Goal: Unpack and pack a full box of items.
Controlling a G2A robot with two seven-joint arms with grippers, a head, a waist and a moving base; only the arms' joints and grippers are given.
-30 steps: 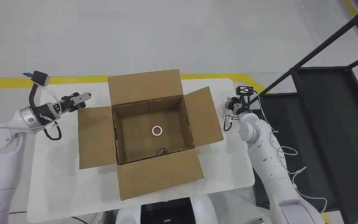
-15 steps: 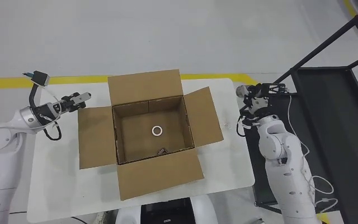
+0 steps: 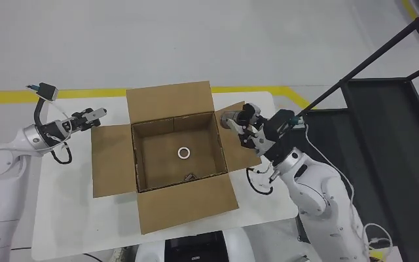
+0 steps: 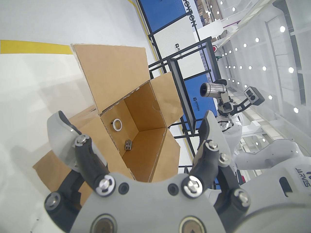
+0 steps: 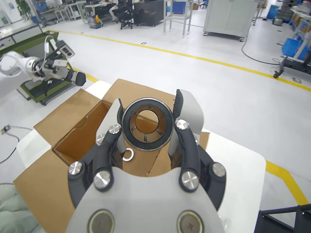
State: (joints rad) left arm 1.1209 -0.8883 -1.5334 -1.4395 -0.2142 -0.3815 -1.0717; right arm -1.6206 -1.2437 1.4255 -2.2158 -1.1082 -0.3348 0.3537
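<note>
Left claw (image 3: pixel 97 116) is seen spread wide and empty, held above the white table (image 3: pixel 65 216) just beside the left flap; no shift is noted in it over the last second. At the middle, the open brown cardboard box (image 3: pixel 173 124) is found with all four flaps folded out. On its floor lie a flat white ring (image 3: pixel 184 153) and, nearer the front wall, a small dark metal bracket (image 3: pixel 190 175), well apart from each other and unmoved. Further right, the right claw (image 3: pixel 243 126) is clamped on a hollow steel cylinder with a black-rimmed end (image 4: pixel 213 89), held lying level above the box's right flap. Half a second ago this claw was out over the dark metal rack (image 3: pixel 380 118) beside the table; it has since been swung inward to the box. The packing half of the task is judged to be in hand: a third item is about to be lowered in, and the box is far from full.
</note>
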